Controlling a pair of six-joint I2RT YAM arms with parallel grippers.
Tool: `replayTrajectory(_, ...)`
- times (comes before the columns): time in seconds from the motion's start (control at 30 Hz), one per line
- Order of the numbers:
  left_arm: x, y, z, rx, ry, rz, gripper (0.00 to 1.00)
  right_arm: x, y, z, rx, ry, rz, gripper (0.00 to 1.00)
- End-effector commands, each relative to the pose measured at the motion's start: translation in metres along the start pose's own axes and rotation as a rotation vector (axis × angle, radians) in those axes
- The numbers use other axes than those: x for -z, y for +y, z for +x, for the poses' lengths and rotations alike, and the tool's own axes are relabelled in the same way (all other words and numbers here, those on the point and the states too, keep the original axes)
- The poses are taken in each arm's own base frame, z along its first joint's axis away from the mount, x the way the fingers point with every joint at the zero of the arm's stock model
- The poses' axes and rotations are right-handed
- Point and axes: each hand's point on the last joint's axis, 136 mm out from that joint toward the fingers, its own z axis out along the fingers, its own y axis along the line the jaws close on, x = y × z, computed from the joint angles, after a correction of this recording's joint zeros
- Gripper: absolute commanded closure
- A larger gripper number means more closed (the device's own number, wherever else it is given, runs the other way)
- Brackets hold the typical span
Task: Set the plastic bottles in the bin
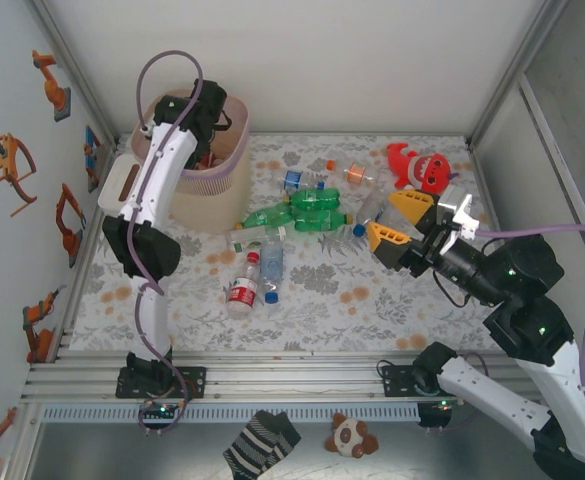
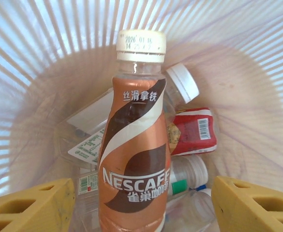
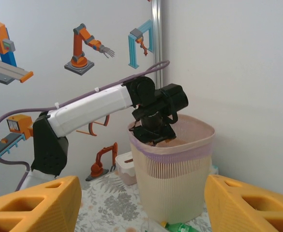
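Brown bottle (image 2: pixel 134 159) entering the bin (image 2: pixel 35 72)
I'm holding left fingers (image 2: pixel 30 208) and right fingers (image 3: pixel 30 205) open; it is clear of them.

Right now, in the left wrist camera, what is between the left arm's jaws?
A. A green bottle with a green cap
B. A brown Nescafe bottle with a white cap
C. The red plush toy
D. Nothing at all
B: the left wrist view shows a brown Nescafe bottle with a white cap between the left arm's jaws, with a gap on each side and the ribbed wall of the bin around it.
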Motion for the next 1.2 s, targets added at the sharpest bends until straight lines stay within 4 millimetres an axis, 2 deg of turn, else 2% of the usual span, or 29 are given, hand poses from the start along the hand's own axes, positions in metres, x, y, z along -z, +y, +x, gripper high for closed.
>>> replayTrajectory(0.0, 0.034, -0.002, -0.026, -0.009, -0.020, 0.086, 0.27, 0.001, 0.002, -0.011, 0.001, -0.032, -0.003, 0.33)
replayTrajectory(0.13, 0.048, -0.014, -0.032, -0.070, -0.015, 0.169, 0.29, -0.001, 0.001, -0.009, -0.003, -0.025, -0.001, 0.33)
replayTrajectory(0.23, 0.060, -0.031, -0.031, -0.170, -0.006, 0.270, 0.31, -0.002, -0.001, -0.007, -0.005, -0.019, 0.005, 0.33)
replayTrajectory(0.33, 0.073, -0.039, -0.032, -0.266, -0.012, 0.353, 0.32, -0.004, -0.003, -0.003, -0.007, -0.009, 0.015, 0.33)
replayTrajectory(0.47, 0.090, -0.052, -0.024, -0.426, -0.012, 0.500, 0.32, -0.009, -0.009, 0.005, -0.013, 0.016, 0.039, 0.33)
replayTrajectory(0.57, 0.103, -0.052, -0.018, -0.518, -0.029, 0.606, 0.31, -0.014, -0.016, 0.013, -0.020, 0.044, 0.069, 0.33)
replayTrajectory(0.67, 0.123, -0.049, -0.015, -0.562, -0.061, 0.750, 0.31, -0.019, -0.026, 0.023, -0.027, 0.085, 0.114, 0.33)
replayTrajectory(0.83, 0.154, -0.027, -0.005, -0.666, -0.080, 0.931, 0.31, -0.028, -0.031, 0.036, -0.034, 0.118, 0.125, 0.33)
replayTrajectory(1.03, 0.194, 0.000, 0.019, -0.801, -0.024, 1.133, 0.31, -0.039, -0.037, 0.047, -0.039, 0.145, 0.139, 0.33)
replayTrajectory(1.17, 0.207, 0.025, 0.040, -0.880, 0.035, 1.186, 0.31, -0.045, -0.038, 0.049, -0.042, 0.152, 0.133, 0.33)
